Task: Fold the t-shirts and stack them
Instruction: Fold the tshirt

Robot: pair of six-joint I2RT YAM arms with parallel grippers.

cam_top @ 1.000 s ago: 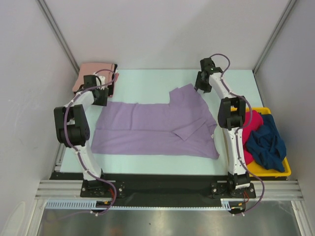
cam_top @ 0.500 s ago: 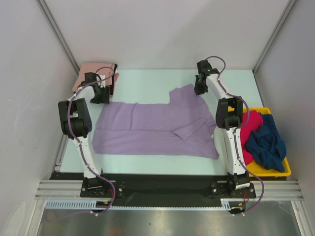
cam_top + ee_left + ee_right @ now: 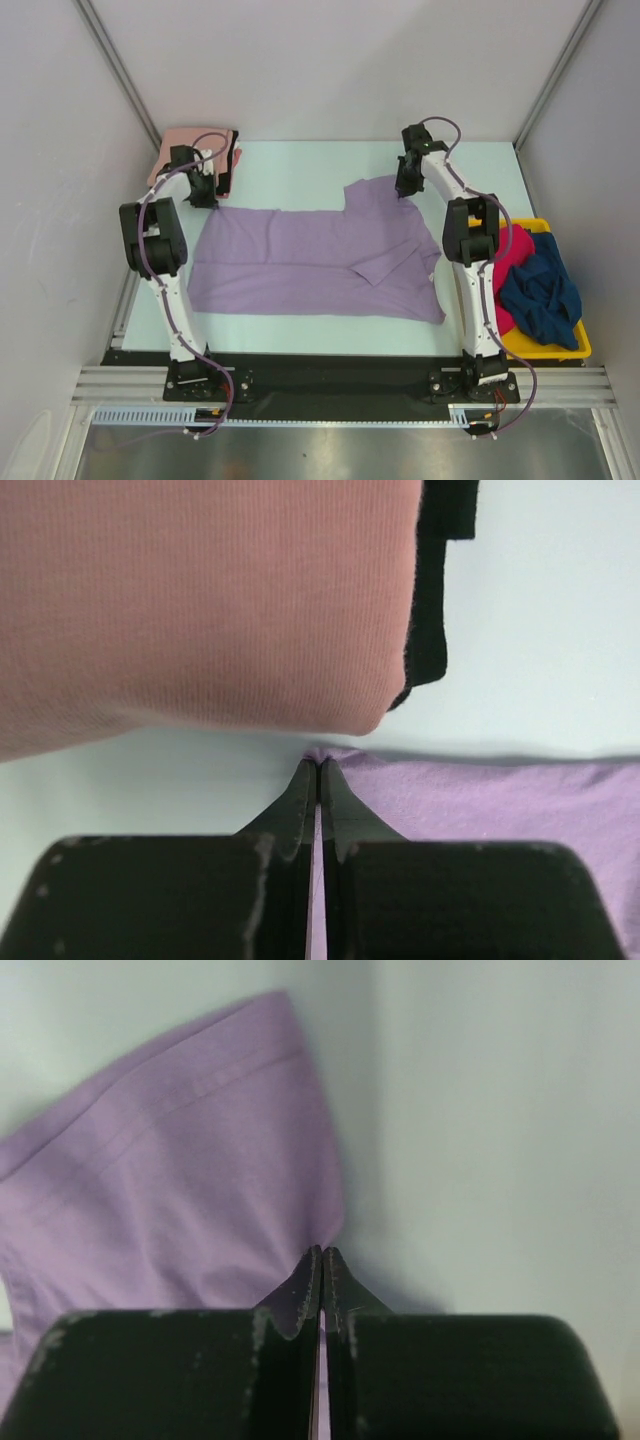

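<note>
Right gripper point(image 3: 320, 1256) fingers pressed together, tips meeting on the right-hand edge of the lavender t-shirt point(image 3: 180, 1180); a thin sliver of purple shows between them lower down. Cloth spreads up and left from the tips, a stitched hem line running near its upper edge. Pale table point(image 3: 500, 1140) bare to the right and along the top.
</note>
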